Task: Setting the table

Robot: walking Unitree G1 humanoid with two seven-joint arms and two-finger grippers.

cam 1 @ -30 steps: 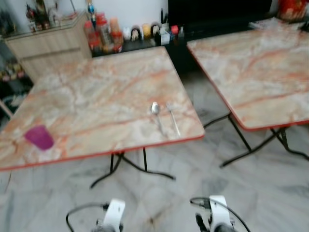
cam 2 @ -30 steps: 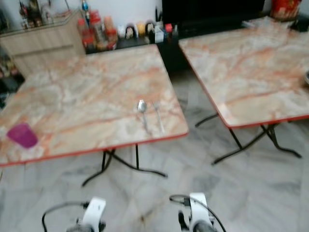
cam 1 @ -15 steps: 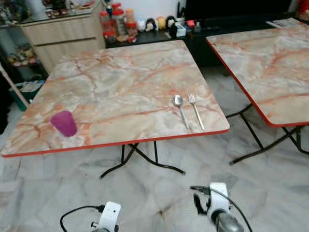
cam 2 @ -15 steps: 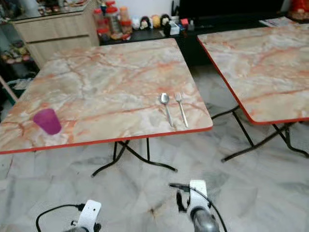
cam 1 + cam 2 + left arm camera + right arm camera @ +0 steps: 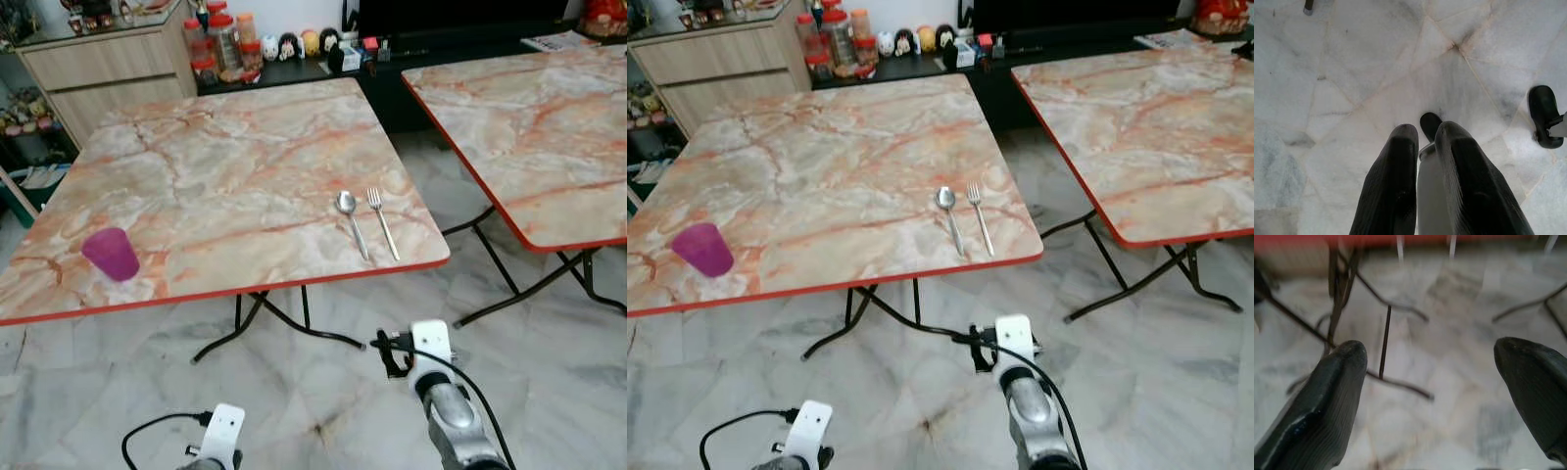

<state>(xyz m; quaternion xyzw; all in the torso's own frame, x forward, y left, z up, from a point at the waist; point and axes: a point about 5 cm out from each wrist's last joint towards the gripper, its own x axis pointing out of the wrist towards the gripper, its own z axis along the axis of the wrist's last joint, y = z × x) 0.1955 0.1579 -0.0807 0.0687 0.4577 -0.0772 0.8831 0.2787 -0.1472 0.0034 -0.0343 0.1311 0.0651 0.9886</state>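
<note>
The right gripper (image 5: pixel 1432 391) has come up off its low hang over the last second, fingers spread wide and holding nothing, aimed at the folding legs under the near marble table (image 5: pixel 225 166). The left gripper (image 5: pixel 1425 147) hangs over the floor, fingers nearly together, empty. The camera steadied too. A spoon (image 5: pixel 350 217) and fork (image 5: pixel 382 220) lie side by side near the table's front edge, with a purple cup (image 5: pixel 112 254) well apart at the other end. Looks like a reach toward the cutlery, though the setting's stage is unclear.
</note>
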